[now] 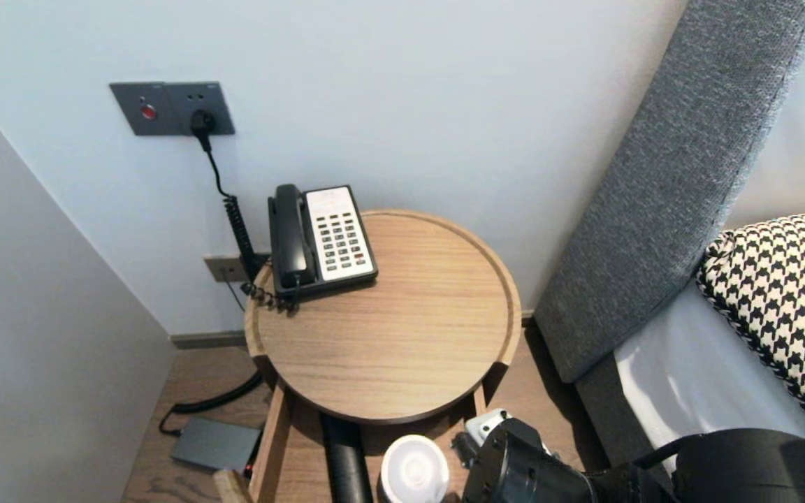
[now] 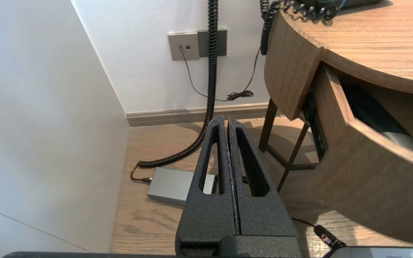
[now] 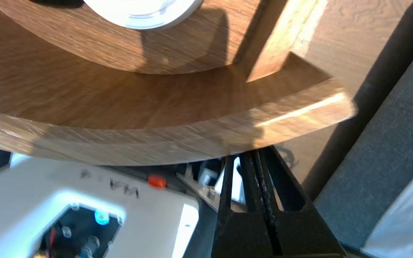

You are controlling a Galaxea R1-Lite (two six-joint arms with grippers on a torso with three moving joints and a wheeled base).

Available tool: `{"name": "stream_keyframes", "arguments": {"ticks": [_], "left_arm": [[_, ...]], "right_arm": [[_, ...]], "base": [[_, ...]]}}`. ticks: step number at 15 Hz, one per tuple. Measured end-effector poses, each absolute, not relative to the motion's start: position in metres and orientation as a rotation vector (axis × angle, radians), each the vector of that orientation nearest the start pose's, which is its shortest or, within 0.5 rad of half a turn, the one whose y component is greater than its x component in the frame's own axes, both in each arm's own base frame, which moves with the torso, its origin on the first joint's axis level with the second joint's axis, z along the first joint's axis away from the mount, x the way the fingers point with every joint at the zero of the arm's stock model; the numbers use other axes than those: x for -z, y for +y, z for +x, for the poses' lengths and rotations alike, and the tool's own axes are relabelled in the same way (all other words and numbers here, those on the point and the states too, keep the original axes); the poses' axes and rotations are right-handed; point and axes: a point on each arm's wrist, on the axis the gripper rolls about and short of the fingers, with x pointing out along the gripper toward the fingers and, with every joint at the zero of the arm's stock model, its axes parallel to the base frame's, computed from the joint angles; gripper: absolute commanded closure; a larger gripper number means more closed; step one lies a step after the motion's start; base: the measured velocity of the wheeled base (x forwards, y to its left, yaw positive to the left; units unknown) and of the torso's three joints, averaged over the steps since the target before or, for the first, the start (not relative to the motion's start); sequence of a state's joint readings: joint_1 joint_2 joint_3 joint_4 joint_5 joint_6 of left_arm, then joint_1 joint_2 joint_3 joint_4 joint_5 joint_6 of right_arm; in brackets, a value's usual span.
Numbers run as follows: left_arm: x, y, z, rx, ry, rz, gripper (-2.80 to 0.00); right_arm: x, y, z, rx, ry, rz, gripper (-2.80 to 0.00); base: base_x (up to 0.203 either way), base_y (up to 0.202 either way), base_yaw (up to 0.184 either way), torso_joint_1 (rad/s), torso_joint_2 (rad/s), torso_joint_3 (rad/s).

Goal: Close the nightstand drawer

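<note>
Probably a hotel room — bedside phone (image 1: 322, 237), headboard (image 1: 668, 181).

At the table's (image 1: 388, 335) six o'clock, the open drawer (image 1: 273, 447) and the white round thing (image 1: 414, 469) in it (cup or lid, cannot tell) are cut by the head view's edge. The black cylinder (image 1: 344, 454) at that thing's nine o'clock runs hidden under the table top. The right arm (image 1: 535, 468) at five o'clock is cut off too, and whether the right end effector's (image 3: 255, 154) tips touch the drawer's curved front cannot be told.
</note>
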State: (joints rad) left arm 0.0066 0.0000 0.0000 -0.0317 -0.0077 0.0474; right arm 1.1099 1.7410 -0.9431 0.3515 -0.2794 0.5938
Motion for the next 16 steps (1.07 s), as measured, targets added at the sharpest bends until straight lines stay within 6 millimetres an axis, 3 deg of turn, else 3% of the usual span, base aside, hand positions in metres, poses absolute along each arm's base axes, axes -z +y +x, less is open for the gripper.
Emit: {"name": "stream_keyframes", "arguments": {"ticks": [8, 16], "left_arm": [[-0.079, 0.0, -0.023, 0.001, -0.032, 0.048, 0.0], [-0.079, 0.0, -0.023, 0.001, -0.032, 0.047, 0.0]], "right_arm": [[-0.138, 0.23, 0.175, -0.329, 1.025, -0.173, 0.0], [-0.146, 0.236, 0.196, -0.306, 0.995, -0.129, 0.0]], "base": [[0.0, 0.0, 0.0, 0.0, 0.0, 0.0], [0.0, 0.0, 0.0, 0.0, 0.0, 0.0]]}}
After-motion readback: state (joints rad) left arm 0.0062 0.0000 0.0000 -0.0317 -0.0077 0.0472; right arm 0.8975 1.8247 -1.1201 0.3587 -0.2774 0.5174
